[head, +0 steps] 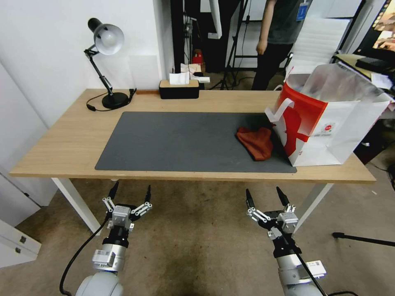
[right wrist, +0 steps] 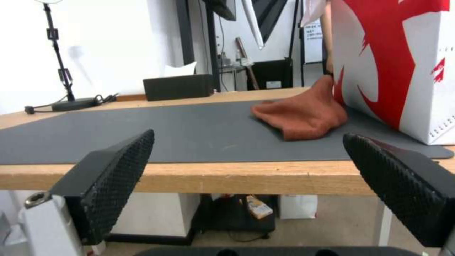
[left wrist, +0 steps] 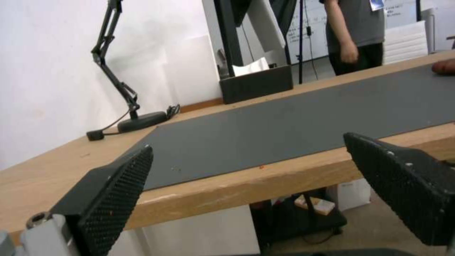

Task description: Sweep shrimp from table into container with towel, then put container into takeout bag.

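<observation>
While both our arms are held level before counter (head: 66, 144) front edge, left gripper (head: 129, 193) and right gripper (head: 265, 196) fingers spread wide, holding nothing. Rust-red towel (head: 256, 142) lies crumpled on grey mat (head: 173, 142), touching takeout bag (head: 329, 123), long axis running front to back. Bag upright, mouth open upward. Risk: reaching for towel, we nudge bag, tip it.
</observation>
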{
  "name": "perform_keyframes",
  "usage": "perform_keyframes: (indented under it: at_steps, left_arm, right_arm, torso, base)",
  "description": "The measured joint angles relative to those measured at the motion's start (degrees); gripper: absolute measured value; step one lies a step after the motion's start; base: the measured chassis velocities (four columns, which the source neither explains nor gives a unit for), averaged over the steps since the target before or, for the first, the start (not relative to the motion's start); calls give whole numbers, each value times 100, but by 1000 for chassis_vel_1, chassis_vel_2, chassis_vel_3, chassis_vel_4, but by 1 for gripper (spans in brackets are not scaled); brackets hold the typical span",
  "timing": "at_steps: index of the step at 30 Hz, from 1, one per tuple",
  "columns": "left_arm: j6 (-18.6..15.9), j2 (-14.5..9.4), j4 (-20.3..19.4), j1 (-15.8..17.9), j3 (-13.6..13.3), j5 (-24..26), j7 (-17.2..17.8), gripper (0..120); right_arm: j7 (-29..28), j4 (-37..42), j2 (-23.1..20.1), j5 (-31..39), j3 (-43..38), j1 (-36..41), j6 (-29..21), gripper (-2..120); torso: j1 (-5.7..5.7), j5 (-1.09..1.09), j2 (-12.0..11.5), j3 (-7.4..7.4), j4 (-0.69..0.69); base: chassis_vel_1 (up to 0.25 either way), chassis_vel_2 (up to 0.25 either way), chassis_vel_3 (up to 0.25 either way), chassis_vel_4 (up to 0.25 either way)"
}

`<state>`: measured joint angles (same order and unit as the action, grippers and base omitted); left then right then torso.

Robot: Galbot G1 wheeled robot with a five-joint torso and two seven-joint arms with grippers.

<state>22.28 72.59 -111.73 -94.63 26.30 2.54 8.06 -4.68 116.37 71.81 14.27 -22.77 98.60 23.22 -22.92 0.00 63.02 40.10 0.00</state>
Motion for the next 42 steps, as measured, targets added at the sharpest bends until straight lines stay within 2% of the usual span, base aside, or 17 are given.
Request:
perform_keyframes:
  at_steps: [27, 42]
  left_arm:
    - [288, 266, 181, -34, -16, 9, -229, 100]
    - [312, 272, 196, -25, -24, 19, -246, 100]
  right_arm:
    - [138, 98, -107, 196, -73, -55, -99, 100]
    - [114, 76, -109, 189, -68, -63, -69, 100]
  torso:
    - [0, 0, 0, 0, 0]
    - [0, 0, 0, 0, 0]
  base:
    - [0, 0, 0, 0]
    - [0, 0, 0, 0]
